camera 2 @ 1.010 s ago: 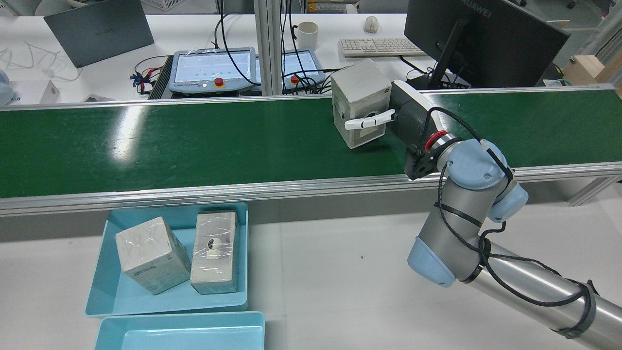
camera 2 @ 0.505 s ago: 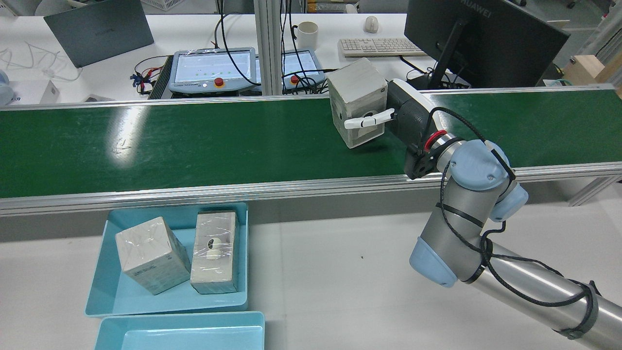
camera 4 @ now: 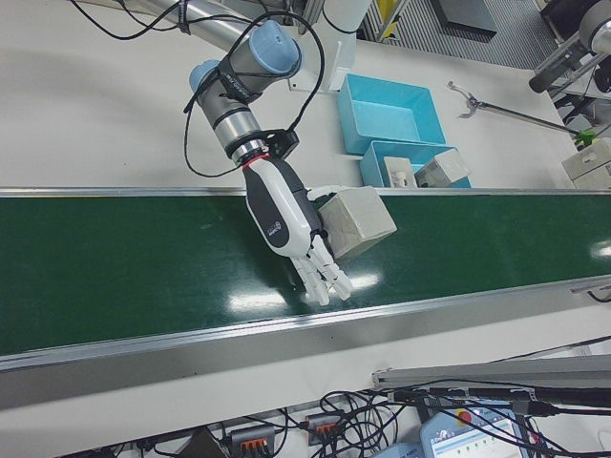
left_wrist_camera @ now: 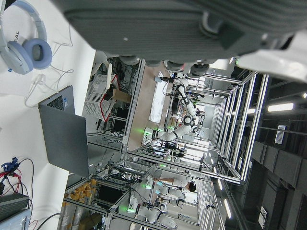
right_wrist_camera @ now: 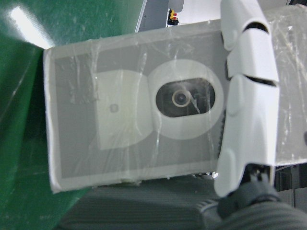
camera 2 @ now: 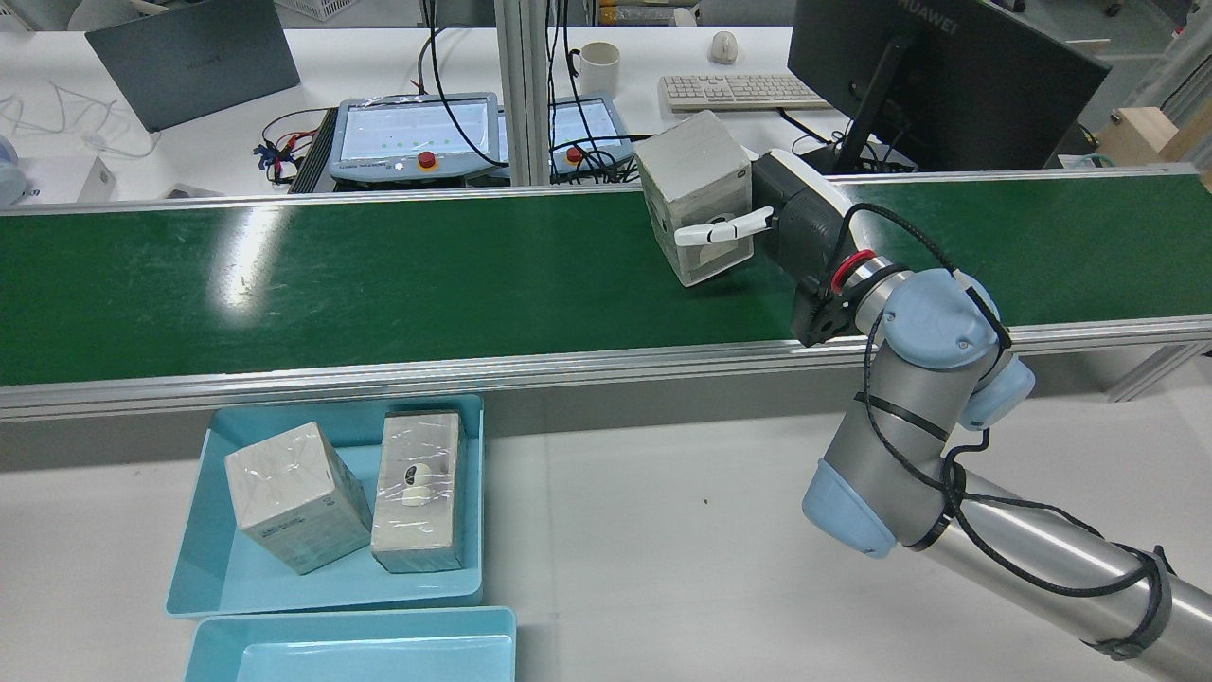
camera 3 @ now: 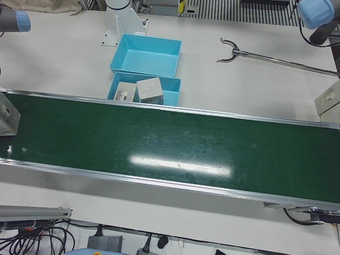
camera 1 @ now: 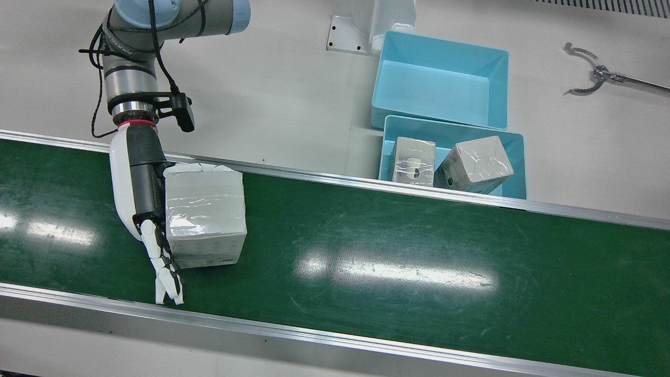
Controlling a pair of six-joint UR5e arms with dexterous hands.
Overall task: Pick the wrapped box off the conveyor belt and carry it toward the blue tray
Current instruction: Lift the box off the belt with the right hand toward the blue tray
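Wrapped box [camera 2: 698, 194] is up in the right hand [camera 2: 791, 223], lifted a bit off the belt and tipped on a corner, so it's not resting on the green any more.

Biggest thing first: the conveyor belt [camera 2: 379, 275] runs under the hand & off to both sides, long and green w/ shiny spots. It's under the box bc that's where the box got picked from.

Next, the blue tray [camera 2: 213, 578] sits well away from the hand, off the belt on the near white table in the rear view. Two wrapped boxes [camera 2: 295, 495] are in it already, w/ some bare floor left. I think this box goes there next, so the arm needs a long swing over the belt edge.

Then the hand: it's grasping the box from the side, palm flat on one face. One finger [camera 2: 720, 230] hooks round the near face, prob to stop it sliding. In the front view other fingers [camera 1: 166, 272] stick out straight past the box.

Left hand: its cam shows only the room past it, it's open and empty.
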